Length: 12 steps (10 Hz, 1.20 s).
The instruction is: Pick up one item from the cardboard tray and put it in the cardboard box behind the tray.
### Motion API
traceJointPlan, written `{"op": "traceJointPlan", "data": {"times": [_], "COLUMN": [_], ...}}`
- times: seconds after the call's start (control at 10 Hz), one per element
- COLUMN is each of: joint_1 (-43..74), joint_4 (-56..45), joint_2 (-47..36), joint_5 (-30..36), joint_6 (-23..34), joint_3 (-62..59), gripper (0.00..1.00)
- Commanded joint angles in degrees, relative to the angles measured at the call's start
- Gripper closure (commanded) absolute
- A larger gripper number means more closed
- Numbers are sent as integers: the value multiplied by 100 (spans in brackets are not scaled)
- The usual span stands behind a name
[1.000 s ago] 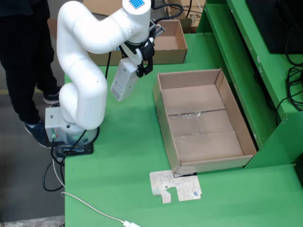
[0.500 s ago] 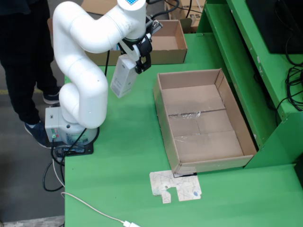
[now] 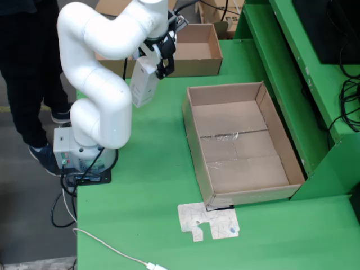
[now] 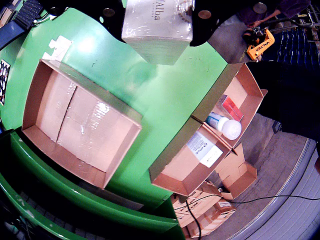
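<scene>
The gripper [image 3: 162,61] is pinching a pale carton [image 3: 143,84] by its top end — letting it hang clear above the green table [image 3: 152,185] for carrying.

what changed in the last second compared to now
In the fixed view the arm carried the white carton up and left, from beside the tray toward the cardboard box behind it. The jaws stay shut on it. Tray, box and the cardboard scrap did not move.

Pincer [image 4: 159,12] gripping white carton [image 4: 159,31], empty tray [image 4: 80,122], box [image 4: 210,135] holding bottle [image 4: 224,126]
</scene>
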<state>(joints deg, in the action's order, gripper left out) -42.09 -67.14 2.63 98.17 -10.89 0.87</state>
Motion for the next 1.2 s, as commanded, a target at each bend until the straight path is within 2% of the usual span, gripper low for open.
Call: {"op": "traceJointPlan", "data": {"times": [0.0,0.5,1.1], "joint_1": [-1219,-1750,-2579], "joint_4": [150,388,904], "joint_2": [-336,-365,-340], "joint_5": [-347,-527,-826], "joint_6": [-999,-1173,-1801], "joint_3": [-87,-87,-87], "gripper": [100,100,100]}}
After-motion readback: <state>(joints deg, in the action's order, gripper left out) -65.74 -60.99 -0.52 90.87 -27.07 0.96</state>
